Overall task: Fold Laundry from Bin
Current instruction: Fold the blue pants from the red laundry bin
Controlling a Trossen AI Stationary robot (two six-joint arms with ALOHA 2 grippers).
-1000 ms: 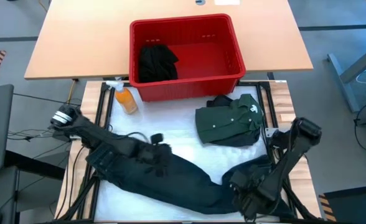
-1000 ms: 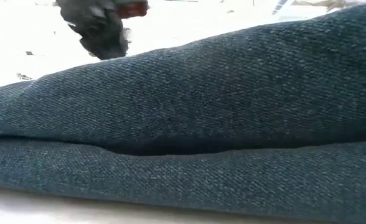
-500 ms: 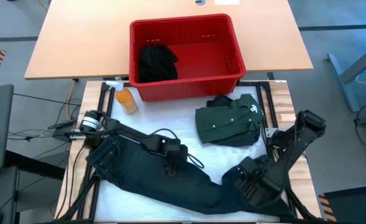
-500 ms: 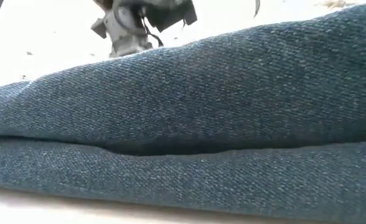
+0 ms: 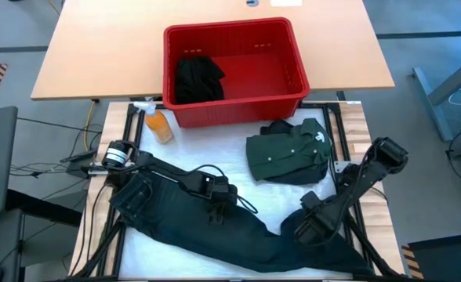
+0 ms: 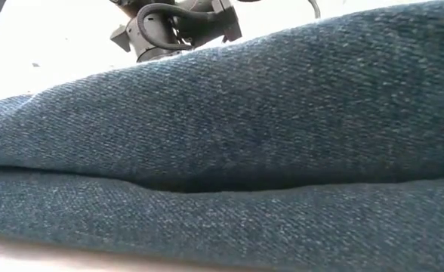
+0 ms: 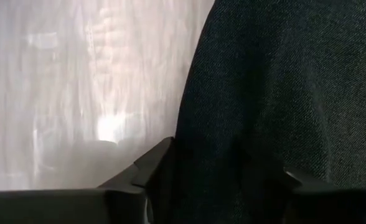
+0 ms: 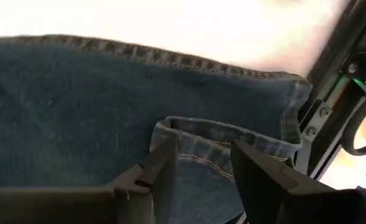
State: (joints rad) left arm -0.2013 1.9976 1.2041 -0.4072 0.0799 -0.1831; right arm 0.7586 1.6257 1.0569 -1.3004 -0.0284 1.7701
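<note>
A tan wooden tabletop (image 5: 97, 55) stood over a grey floor (image 5: 419, 16). A white sheet (image 5: 215, 153) covered the nearer table between pale wooden edges (image 5: 114, 125). Bright light filled the room behind.

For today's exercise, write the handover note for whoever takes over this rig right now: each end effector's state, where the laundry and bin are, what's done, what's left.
Left end effector: low on the dark jeans, grip unclear.
Right end effector: fingers astride a folded hem of the jeans, which lie across the table's near side.
Green shirt: folded, in front of the red bin.
One black garment remains inside the bin.
Left: fold the jeans, then the black garment.
</note>
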